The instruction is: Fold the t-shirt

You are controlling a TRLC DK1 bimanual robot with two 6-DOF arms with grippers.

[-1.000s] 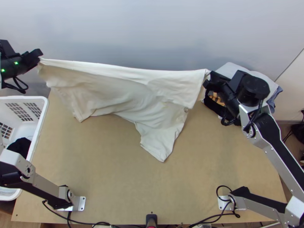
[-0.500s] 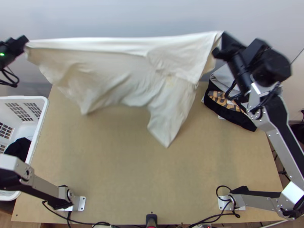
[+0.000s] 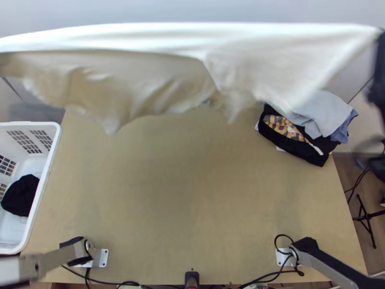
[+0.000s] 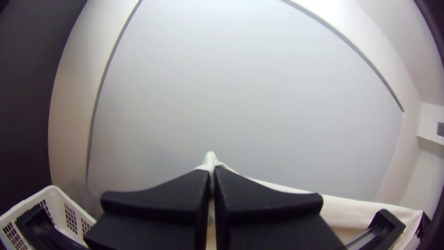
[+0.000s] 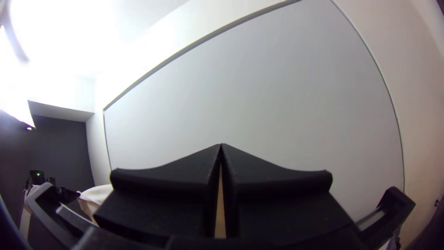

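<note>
Top view: the t-shirt (image 3: 144, 41), earlier trailing on the tabletop (image 3: 192, 192), had been raised and stretched above its far side, presumably for flattening before folding. Left wrist view: the left pincer (image 4: 212, 172) was closed on one corner. Right wrist view: the right pincer (image 5: 221, 147) was closed, apparently gripping the opposite corner.

I now have the t-shirt (image 3: 144, 41) raised higher and stretched wider, my right tool (image 3: 379, 41) farther out, uncovering more of the clothes pile (image 3: 320, 115).
</note>
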